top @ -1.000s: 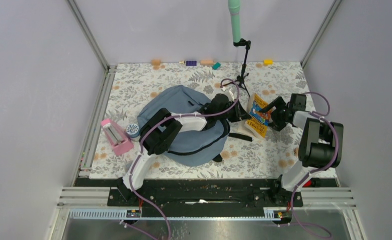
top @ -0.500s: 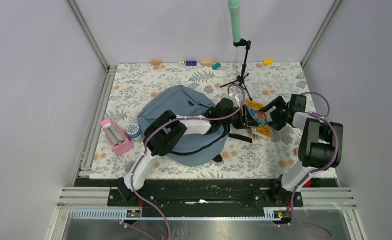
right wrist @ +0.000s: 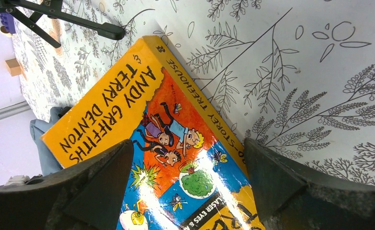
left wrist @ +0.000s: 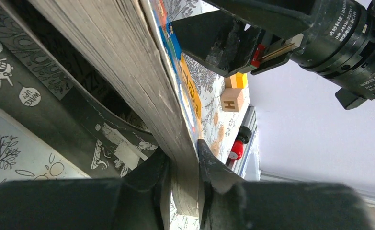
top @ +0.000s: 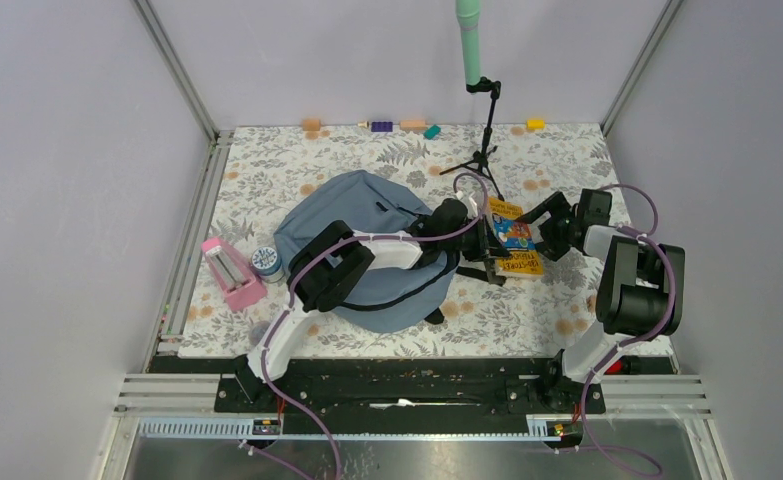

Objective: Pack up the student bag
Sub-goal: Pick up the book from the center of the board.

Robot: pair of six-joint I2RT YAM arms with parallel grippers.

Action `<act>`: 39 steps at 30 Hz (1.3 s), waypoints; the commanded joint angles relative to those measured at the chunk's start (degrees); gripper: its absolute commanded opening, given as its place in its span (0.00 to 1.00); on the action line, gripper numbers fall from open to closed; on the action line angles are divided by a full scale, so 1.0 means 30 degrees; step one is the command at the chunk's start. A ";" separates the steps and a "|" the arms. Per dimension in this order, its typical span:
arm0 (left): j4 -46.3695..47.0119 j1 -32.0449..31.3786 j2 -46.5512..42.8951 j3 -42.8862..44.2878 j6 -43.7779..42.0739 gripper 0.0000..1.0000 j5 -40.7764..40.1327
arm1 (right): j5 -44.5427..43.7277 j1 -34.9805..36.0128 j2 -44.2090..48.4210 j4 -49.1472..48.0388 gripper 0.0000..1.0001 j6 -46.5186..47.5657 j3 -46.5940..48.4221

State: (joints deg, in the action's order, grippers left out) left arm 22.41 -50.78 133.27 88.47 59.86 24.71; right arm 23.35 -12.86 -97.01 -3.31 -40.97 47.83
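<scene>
We are pinching the book (top: 520, 245) with our left gripper (left wrist: 181, 155). Its two fingers are squeezing tight on the thin edge of the pages. Our right gripper (right wrist: 187, 153) is hanging wide open just over the bright cover, and it is holding nothing.

The bag (top: 352, 215) is lying in the middle of the table (top: 267, 160). It is just beside the book, at 9 o'clock from it. Our left arm is reaching across the top of it.

We are thinking the job now is getting the book into the bag. We are only gripping a thin edge, so the book could swing or slip. Going slowly will help. The bag is soft and may flop shut, so the open gripper could be holding its mouth wide. We cannot tell where the mouth is, because our arm is hiding that part.

The table is wearing a cloth with grey leaves and orange flowers. A black stand (top: 484, 150) is standing at 12 o'clock from the book, with its legs near it, so we are minding those. Little blocks (top: 381, 126) are sitting along the 12 o'clock edge. A pink box (top: 232, 272) and a round tin (top: 265, 260) are lying at 9 o'clock from the bag. Plain pale walls (top: 67, 200) are standing around us.
</scene>
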 commanded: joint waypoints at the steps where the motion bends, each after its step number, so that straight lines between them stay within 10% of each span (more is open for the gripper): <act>1: 0.1327 -0.0177 -0.1707 -0.0712 -0.0994 0.03 -0.0221 | 0.1121 0.0387 0.0755 0.2261 0.94 0.0795 -0.0252; 17: 0.6743 -0.0003 -0.9514 -0.4689 -0.3087 0.00 0.1515 | 0.6209 -0.0839 1.0928 0.4735 1.00 0.3671 -0.1260; 34: 0.3669 -0.0277 -1.5005 -0.6606 -0.7499 0.00 0.2457 | 1.4641 0.0922 1.4265 -0.5649 0.99 -0.6537 -0.1584; 39: 0.2628 -0.0270 -1.5588 -0.6879 -0.8009 0.00 0.2102 | 1.4146 0.1270 1.4707 -0.7853 0.77 -0.8763 -0.2027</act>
State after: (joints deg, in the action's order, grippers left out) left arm 25.69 -51.16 91.00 67.72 39.33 30.50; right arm 63.70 -10.33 -55.09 -18.39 -59.29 40.60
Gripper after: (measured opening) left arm 0.186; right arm 0.861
